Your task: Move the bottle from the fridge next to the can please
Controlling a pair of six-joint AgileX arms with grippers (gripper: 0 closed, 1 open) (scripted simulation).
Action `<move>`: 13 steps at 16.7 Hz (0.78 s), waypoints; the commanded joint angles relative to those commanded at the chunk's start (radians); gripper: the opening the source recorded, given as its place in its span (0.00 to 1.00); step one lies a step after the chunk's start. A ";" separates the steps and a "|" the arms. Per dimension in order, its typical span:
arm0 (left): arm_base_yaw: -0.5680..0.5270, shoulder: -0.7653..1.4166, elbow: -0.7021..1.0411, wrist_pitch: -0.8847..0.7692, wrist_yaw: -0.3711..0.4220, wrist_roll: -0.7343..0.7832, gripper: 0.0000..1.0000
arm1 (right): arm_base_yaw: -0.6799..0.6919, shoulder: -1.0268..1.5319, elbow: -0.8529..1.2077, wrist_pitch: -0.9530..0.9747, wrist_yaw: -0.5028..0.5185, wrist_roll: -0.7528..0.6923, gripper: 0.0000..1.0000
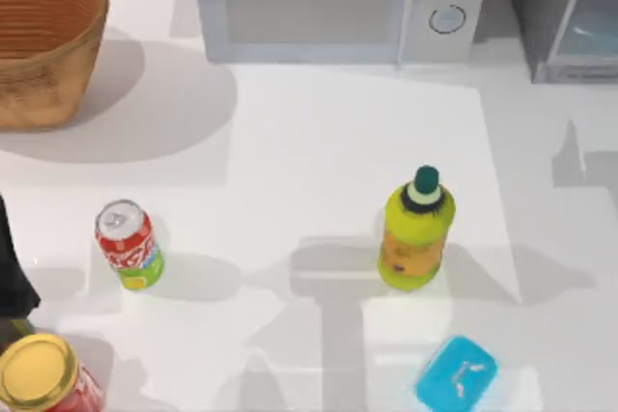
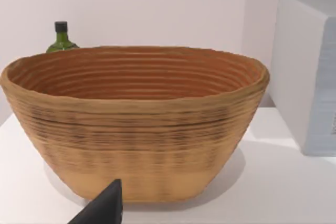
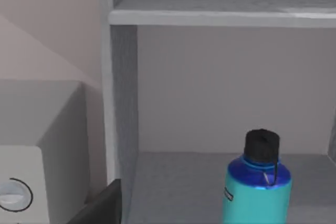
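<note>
The turquoise bottle [image 3: 259,187], with a blue shoulder and a black cap, stands upright on the lower floor of the grey fridge [image 3: 121,103], under a shelf. My right gripper [image 3: 100,211] is in front of the fridge's open compartment, still apart from the bottle. In the top view the fridge [image 1: 565,16] sits at the back right corner. The red can [image 1: 128,243] with a green band stands upright at the front left of the table. My left gripper [image 2: 102,211] hovers at the left, facing the basket.
A woven basket [image 1: 43,41] stands back left, a white microwave [image 1: 338,2] back centre beside the fridge. A yellow-green bottle [image 1: 415,233] stands mid-right, a turquoise box [image 1: 456,373] front right, a red jar with gold lid [image 1: 43,373] front left. A green glass bottle [image 2: 61,38] stands behind the basket.
</note>
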 joint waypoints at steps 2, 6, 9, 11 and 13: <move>0.000 0.000 0.000 0.000 0.000 0.000 1.00 | -0.022 0.250 0.097 0.112 -0.021 0.000 1.00; 0.000 0.000 0.000 0.000 0.000 0.000 1.00 | -0.063 0.709 0.279 0.320 -0.058 0.000 1.00; 0.000 0.000 0.000 0.000 0.000 0.000 1.00 | -0.089 0.961 0.390 0.447 -0.080 -0.001 1.00; 0.000 0.000 0.000 0.000 0.000 0.000 1.00 | -0.101 1.077 0.446 0.511 -0.091 -0.001 1.00; 0.000 0.000 0.000 0.000 0.000 0.000 1.00 | -0.109 1.150 0.483 0.553 -0.098 -0.001 1.00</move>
